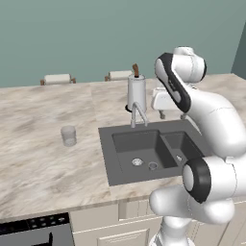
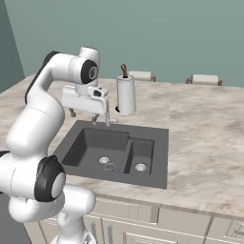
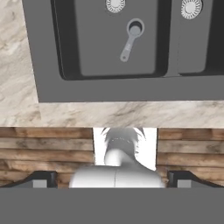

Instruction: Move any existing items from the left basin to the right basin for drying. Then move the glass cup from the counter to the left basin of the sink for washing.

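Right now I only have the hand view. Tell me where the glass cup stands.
Observer: The glass cup stands upright on the counter, apart from the sink, on its wider basin's side.
Operator: Say what stands near the tap.
Observer: A tall white paper towel roll with a brown top stands just behind the tap.
Operator: Report the tool's place.
Observer: The tool hangs open, raised over the near side of the sink, short of the tap, holding nothing.
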Motion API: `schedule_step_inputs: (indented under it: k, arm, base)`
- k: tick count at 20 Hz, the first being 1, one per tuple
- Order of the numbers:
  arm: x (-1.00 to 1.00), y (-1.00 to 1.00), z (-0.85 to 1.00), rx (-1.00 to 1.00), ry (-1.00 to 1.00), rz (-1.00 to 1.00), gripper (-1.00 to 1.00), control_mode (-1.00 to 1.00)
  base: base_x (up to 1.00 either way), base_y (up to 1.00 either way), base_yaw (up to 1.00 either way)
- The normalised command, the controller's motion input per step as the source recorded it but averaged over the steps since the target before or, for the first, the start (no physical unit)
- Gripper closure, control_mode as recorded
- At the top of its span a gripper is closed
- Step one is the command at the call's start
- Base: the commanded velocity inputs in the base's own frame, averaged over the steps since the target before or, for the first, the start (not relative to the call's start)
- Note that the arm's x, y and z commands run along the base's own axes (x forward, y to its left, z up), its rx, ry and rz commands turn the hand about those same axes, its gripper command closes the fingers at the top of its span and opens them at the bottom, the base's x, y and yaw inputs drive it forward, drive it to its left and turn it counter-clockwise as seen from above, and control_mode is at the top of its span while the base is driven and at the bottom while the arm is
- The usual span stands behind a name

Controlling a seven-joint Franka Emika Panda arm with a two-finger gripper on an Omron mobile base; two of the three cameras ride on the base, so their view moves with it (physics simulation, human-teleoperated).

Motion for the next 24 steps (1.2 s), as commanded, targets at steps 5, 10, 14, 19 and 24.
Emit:
schedule_step_inputs:
  k: [5, 10, 14, 19, 24]
  arm:
    - [-0.30, 0.00, -0.01, 0.01, 0.00, -0.01, -1.00, -1.00]
    - [-0.26, 0.00, -0.03, 0.00, 0.00, -0.01, -1.00, -1.00]
    - [-0.10, 0.00, -0.02, 0.00, 0.00, 0.00, -1.00, -1.00]
    - [0.00, 0.00, -0.08, 0.00, 0.01, 0.00, -1.00, -1.00]
    - [0.00, 0.00, -0.11, 0.00, 0.00, 0.00, -1.00, -1.00]
  base:
    - [0.00, 0.00, 0.00]
    - [0.00, 0.00, 0.00]
    - [0.00, 0.00, 0.00]
    - [0.00, 0.00, 0.00]
    - [0.00, 0.00, 0.00]
